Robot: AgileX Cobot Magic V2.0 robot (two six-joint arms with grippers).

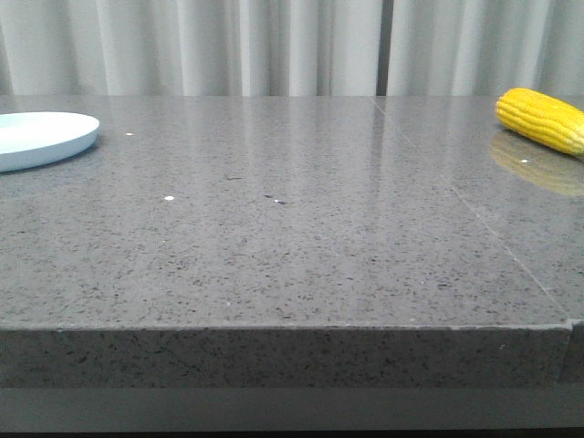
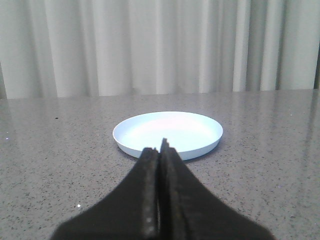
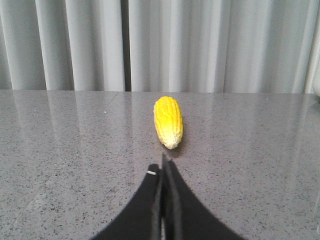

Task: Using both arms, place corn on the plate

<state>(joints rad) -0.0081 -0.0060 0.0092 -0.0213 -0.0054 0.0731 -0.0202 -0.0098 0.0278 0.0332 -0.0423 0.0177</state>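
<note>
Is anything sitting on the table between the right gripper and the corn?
No. In the right wrist view, only bare grey table separates the shut right gripper from the corn.

Left gripper [image 2: 161,150] matte black, two flat angular fingers tapering to a narrow tip, rough grainy inner edges, right gripper [image 3: 163,167] equally black, small pale fleck on one finger
</note>
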